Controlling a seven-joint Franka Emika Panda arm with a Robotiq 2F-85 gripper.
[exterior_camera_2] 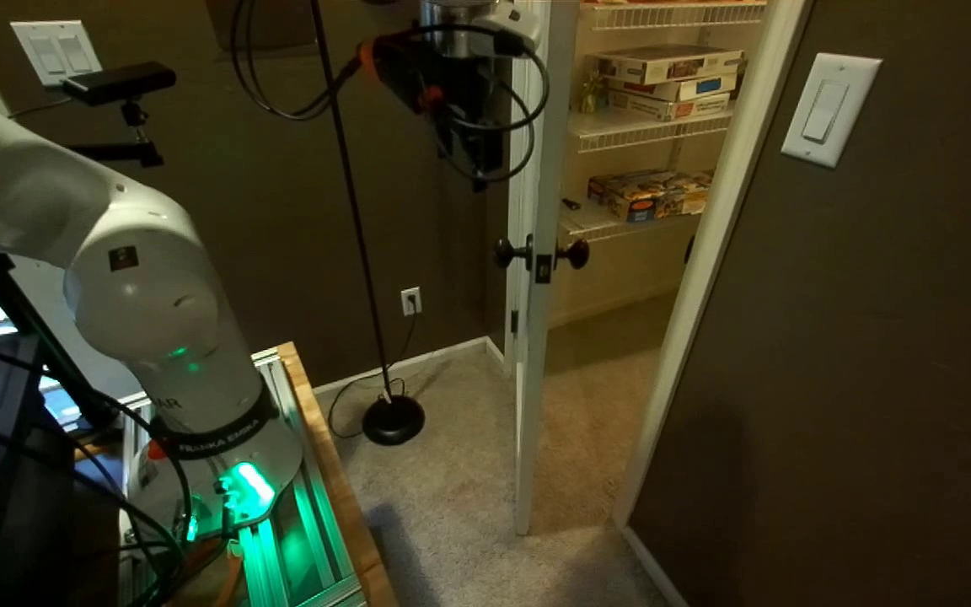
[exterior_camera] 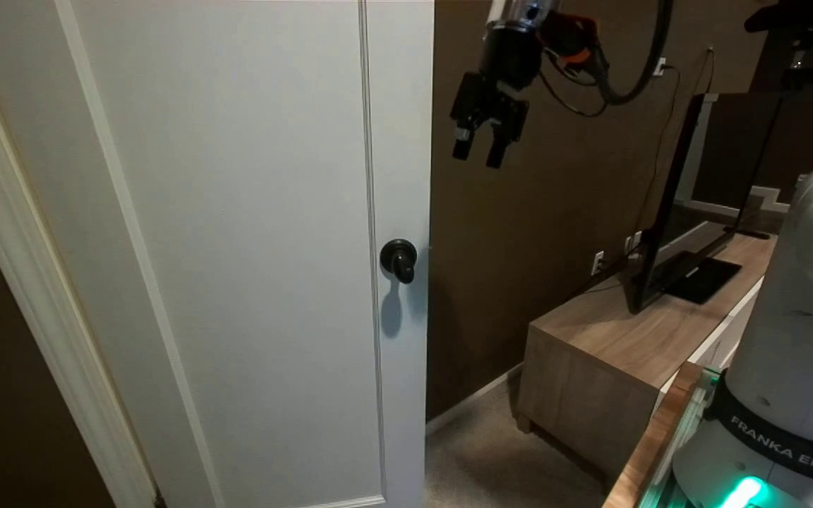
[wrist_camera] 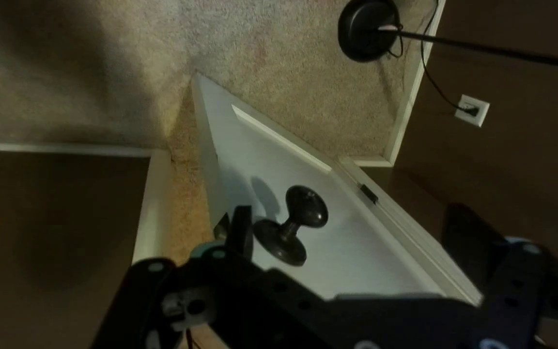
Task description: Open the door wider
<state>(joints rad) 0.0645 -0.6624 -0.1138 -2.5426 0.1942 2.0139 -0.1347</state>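
Gripper [exterior_camera: 478, 152] above the knob [exterior_camera: 399, 261], spread wide, holding nothing. If lowered off-centre, might bump the knob and push the door [exterior_camera: 237, 247] closed instead.

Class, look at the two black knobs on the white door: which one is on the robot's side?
The left knob in an exterior view: it sticks out towards the robot arm. The other knob, across the door, points towards the shelves.
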